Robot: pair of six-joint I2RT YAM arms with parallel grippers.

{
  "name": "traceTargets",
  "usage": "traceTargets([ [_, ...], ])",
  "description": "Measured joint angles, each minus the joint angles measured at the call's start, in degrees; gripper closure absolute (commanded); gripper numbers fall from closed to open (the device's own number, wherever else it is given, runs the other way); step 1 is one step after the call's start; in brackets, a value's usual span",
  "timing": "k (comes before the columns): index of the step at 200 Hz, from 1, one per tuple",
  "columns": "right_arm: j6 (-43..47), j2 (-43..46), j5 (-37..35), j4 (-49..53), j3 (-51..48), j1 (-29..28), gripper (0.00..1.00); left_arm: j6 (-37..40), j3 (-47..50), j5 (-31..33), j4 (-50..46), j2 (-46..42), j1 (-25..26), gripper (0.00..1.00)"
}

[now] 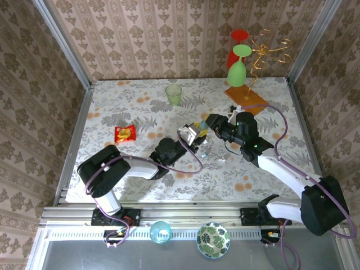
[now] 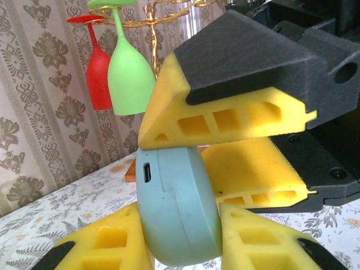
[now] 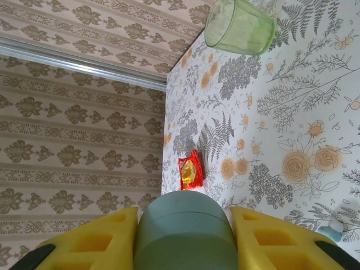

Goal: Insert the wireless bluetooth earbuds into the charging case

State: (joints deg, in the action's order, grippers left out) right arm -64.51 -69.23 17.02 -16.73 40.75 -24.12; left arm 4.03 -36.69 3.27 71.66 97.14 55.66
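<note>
The charging case (image 2: pixel 174 191) is a pale blue rounded shell, lid closed, with a port slot on its side. My left gripper (image 2: pixel 179 216) is shut on it, a yellow finger (image 2: pixel 101 244) pressing each flank. My right gripper (image 3: pixel 183 216) is opening at the case (image 3: pixel 185 239), and its yellow fingers (image 2: pixel 225 115) show above and behind the case in the left wrist view. From above, both grippers (image 1: pixel 191 136) (image 1: pixel 210 124) meet over the table's middle. Two small white earbuds (image 1: pixel 204 152) (image 1: pixel 221 159) lie on the table just in front of them; one earbud (image 3: pixel 329 228) shows at the right wrist view's lower right.
A green cup (image 1: pixel 174 94) stands at the back centre. A red snack packet (image 1: pixel 125 133) lies to the left. Green and red wine glasses (image 1: pixel 239 62) hang on a gold stand with an orange base (image 1: pixel 246 97) at the back right. Wallpapered walls enclose the table.
</note>
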Motion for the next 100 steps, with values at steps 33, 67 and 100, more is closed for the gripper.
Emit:
traceTargets([
  [33, 1.4, 0.0, 0.3, 0.0, 0.0, 0.0, 0.30, -1.4, 0.0, -1.8, -1.4, -0.3, -0.8, 0.84],
  [67, 7.2, 0.7, 2.3, 1.5, 0.2, 1.1, 0.20, -6.4, 0.6, -6.3, -5.9, -3.4, -4.4, 0.87],
  [100, 20.8, 1.6, 9.2, 5.2, 3.0, 3.6, 0.17, -11.9, 3.4, -16.0, -7.5, -9.4, -10.0, 0.85],
])
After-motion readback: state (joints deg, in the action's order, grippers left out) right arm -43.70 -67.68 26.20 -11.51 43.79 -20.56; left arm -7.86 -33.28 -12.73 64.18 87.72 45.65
